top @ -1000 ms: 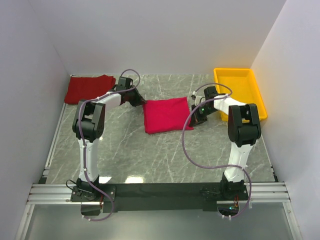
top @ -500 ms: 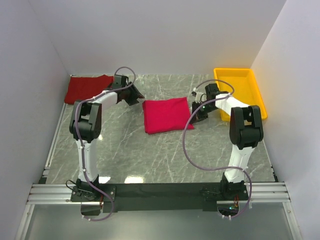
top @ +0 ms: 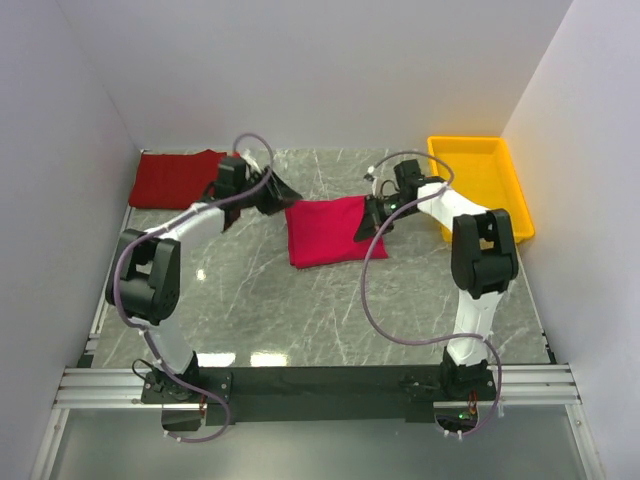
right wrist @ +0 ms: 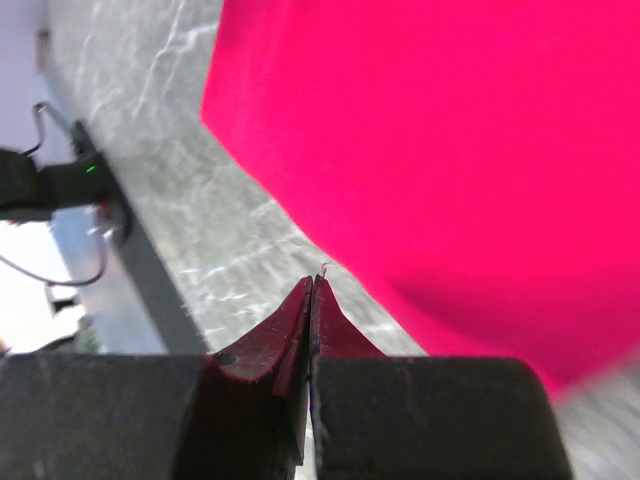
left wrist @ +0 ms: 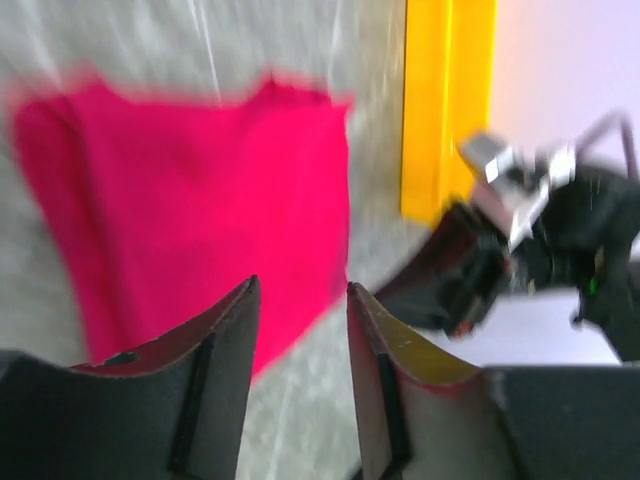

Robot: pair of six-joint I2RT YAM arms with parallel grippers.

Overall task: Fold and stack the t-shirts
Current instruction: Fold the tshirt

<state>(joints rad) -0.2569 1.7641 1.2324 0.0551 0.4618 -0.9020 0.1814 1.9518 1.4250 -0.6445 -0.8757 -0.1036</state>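
Observation:
The bright crimson t-shirt (top: pixel 328 231) lies folded in the middle of the table. It also shows in the left wrist view (left wrist: pixel 190 190) and the right wrist view (right wrist: pixel 450 140). The darker red t-shirt (top: pixel 176 178) lies folded at the back left corner. My left gripper (top: pixel 282 191) is open and empty, just off the crimson shirt's back left corner (left wrist: pixel 300 300). My right gripper (top: pixel 368 222) is shut and empty, low over the crimson shirt's right edge (right wrist: pixel 312 284); its tips are above the cloth.
A yellow plastic tray (top: pixel 482 180) stands at the back right, also seen in the left wrist view (left wrist: pixel 447 100). The table is grey marble (top: pixel 300 310), with white walls on three sides. The right arm (left wrist: pixel 530 240) shows beyond the crimson shirt.
My left arm has swung its elbow down and left, and its gripper has risen. My right gripper has moved left, from beside the shirt to over its right edge.

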